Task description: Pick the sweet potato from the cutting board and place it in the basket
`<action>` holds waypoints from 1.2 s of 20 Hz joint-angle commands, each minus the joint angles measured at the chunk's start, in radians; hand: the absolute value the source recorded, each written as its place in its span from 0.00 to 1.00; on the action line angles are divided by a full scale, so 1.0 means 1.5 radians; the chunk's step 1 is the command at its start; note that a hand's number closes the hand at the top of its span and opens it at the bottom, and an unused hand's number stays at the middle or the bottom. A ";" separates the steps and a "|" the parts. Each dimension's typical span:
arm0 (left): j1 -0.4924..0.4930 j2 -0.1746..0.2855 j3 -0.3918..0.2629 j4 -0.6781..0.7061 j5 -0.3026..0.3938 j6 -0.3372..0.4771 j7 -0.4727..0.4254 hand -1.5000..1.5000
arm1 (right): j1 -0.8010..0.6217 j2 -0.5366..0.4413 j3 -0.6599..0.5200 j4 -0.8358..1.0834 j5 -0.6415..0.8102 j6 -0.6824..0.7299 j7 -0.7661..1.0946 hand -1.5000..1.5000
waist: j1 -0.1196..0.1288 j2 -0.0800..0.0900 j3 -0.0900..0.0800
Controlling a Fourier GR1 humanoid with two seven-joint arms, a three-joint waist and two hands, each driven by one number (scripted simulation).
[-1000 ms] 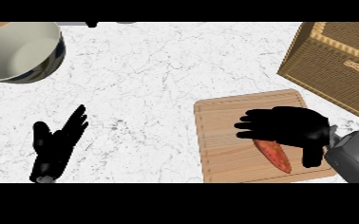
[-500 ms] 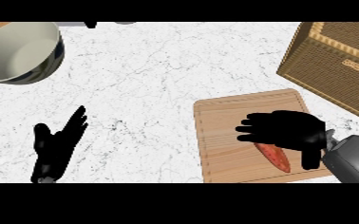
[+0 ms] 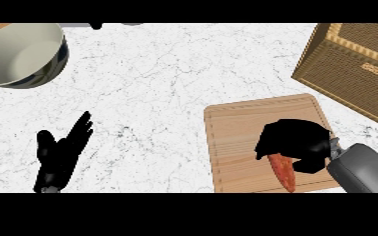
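Observation:
An orange-red sweet potato (image 3: 283, 172) lies on the wooden cutting board (image 3: 236, 140) at the lower right. My right hand (image 3: 295, 141) is over its far end, fingers curled down round it so that only the near part shows. The woven basket (image 3: 343, 62) stands at the upper right edge, apart from the board. My left hand (image 3: 62, 152) rests open at the lower left, fingers pointing up and away.
A large pale bowl with a dark band on its outer side (image 3: 26, 52) sits at the upper left. The white marble counter (image 3: 162, 80) spreads between the bowl, the board and the basket.
My right hand has dropped onto the sweet potato and its fingers have curled in round it. The left hand has barely shifted.

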 commanded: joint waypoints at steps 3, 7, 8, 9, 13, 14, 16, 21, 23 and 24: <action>0.023 -0.016 -0.028 -0.004 -0.010 0.007 0.073 0.50 | -0.033 0.027 -0.009 0.047 0.047 -0.070 -0.049 1.00 | 0.007 0.008 -0.009; 0.003 -0.031 -0.011 0.055 -0.026 0.014 0.042 0.50 | -0.009 0.051 0.003 0.031 0.081 -0.089 -0.036 1.00 | 0.000 0.008 -0.010; 0.011 -0.020 0.003 0.059 -0.005 -0.016 0.029 0.50 | 0.019 0.038 0.001 0.057 0.084 -0.135 -0.070 1.00 | 0.000 0.009 -0.010; 0.031 -0.023 -0.013 0.023 -0.017 0.006 0.040 0.50 | -0.025 0.078 -0.069 0.083 0.046 -0.046 0.072 1.00 | 0.004 0.009 -0.010; 0.033 -0.013 0.003 -0.003 -0.005 0.007 0.041 0.50 | -0.011 0.125 -0.216 0.172 0.012 -0.027 0.337 1.00 | -0.026 0.016 -0.012; 0.041 -0.009 0.006 -0.007 -0.010 0.011 0.034 0.50 | -0.010 0.127 -0.250 0.185 0.004 -0.033 0.381 1.00 | -0.033 0.015 -0.012; 0.042 -0.009 0.004 -0.016 -0.002 0.006 0.047 0.50 | -0.026 0.170 -0.286 0.201 0.004 -0.037 0.492 1.00 | -0.025 0.015 -0.013; 0.041 -0.012 -0.006 -0.012 -0.008 0.000 0.046 0.50 | -0.113 0.292 -0.355 0.205 0.043 -0.117 0.775 1.00 | 0.009 0.013 -0.013; 0.042 -0.010 -0.009 -0.006 -0.011 -0.002 0.049 0.50 | -0.155 0.348 -0.409 0.187 0.022 -0.175 0.854 1.00 | 0.010 0.010 -0.011; 0.039 -0.011 -0.011 -0.013 -0.009 -0.007 0.047 0.50 | -0.165 0.381 -0.423 0.182 0.023 -0.221 0.888 1.00 | 0.015 0.010 -0.010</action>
